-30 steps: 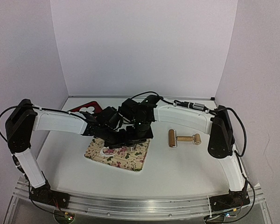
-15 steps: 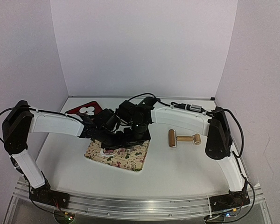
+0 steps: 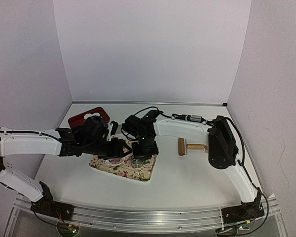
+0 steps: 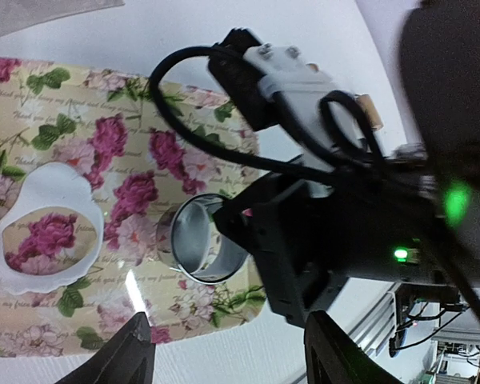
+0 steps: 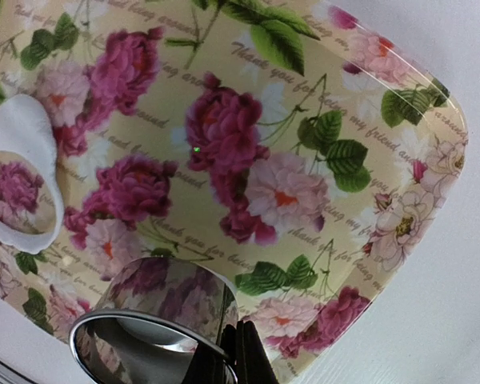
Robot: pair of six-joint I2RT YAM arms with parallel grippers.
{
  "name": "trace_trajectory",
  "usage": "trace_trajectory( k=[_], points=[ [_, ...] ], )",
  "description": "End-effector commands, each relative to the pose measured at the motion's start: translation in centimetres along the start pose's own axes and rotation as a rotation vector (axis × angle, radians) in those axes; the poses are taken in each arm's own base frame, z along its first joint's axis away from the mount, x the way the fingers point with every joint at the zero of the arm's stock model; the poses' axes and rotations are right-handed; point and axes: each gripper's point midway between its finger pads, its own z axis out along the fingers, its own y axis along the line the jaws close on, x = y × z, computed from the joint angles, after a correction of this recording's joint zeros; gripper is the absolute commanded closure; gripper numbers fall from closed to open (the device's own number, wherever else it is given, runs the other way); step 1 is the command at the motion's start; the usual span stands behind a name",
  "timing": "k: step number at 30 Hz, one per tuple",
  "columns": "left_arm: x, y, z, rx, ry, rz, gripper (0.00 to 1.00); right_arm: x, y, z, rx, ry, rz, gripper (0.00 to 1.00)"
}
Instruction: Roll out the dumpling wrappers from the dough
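The dough (image 4: 44, 240) lies as a thin white sheet with a round hole on the floral tray (image 4: 88, 128), and shows again as the dough (image 5: 24, 136) in the right wrist view. My right gripper (image 5: 238, 356) is shut on the wall of a metal ring (image 5: 156, 316), which stands just right of the sheet. From above, the right gripper (image 3: 138, 154) hangs over the tray's right part. My left gripper (image 4: 236, 356) is open with nothing between its fingers, low near the tray's front edge; from above, the left gripper (image 3: 119, 148) is left of the ring. The dumpling wrappers are hidden.
A red plate (image 3: 79, 118) sits at the back left, partly behind my left arm. A wooden rolling pin (image 3: 192, 146) lies on the table right of the floral tray (image 3: 145, 170). The two wrists are close together over the tray.
My left arm has swung back and down to the left, and its gripper has opened wider. The right gripper has moved the ring a little nearer over the tray.
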Motion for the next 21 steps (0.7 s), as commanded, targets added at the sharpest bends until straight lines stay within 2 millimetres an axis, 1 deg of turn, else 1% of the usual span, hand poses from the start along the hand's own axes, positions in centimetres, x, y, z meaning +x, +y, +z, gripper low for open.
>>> trace_trajectory(
  k=[1,3,5,8,12,14,21],
  points=[
    [-2.1,-2.7,-1.3,0.105,-0.097,0.025,0.36,0.4,-0.2,0.3,0.014,0.012,0.013,1.0],
    [-2.1,-1.8,-1.6,0.077,-0.123,-0.004,0.35,0.2,-0.1,-0.2,-0.004,0.016,0.04,1.0],
    [-1.9,-0.9,-1.9,0.056,-0.142,-0.035,0.31,-0.4,0.1,-1.5,-0.024,-0.01,0.057,1.0],
    [-1.7,-0.5,-2.1,0.06,-0.149,-0.052,0.29,-1.3,0.2,-3.5,-0.045,-0.054,0.08,1.0],
    [-1.3,-0.2,-1.4,0.065,-0.142,-0.029,0.29,-1.1,0.0,-4.0,-0.073,-0.031,0.123,1.0],
    [-0.7,0.3,-1.0,0.056,-0.132,-0.005,0.28,-1.0,0.1,-4.5,-0.086,-0.026,0.14,1.0],
    [-0.1,-0.6,-0.6,0.163,-0.168,0.13,0.27,-1.4,-0.1,-6.5,-0.13,-0.03,0.191,1.0]
  ],
)
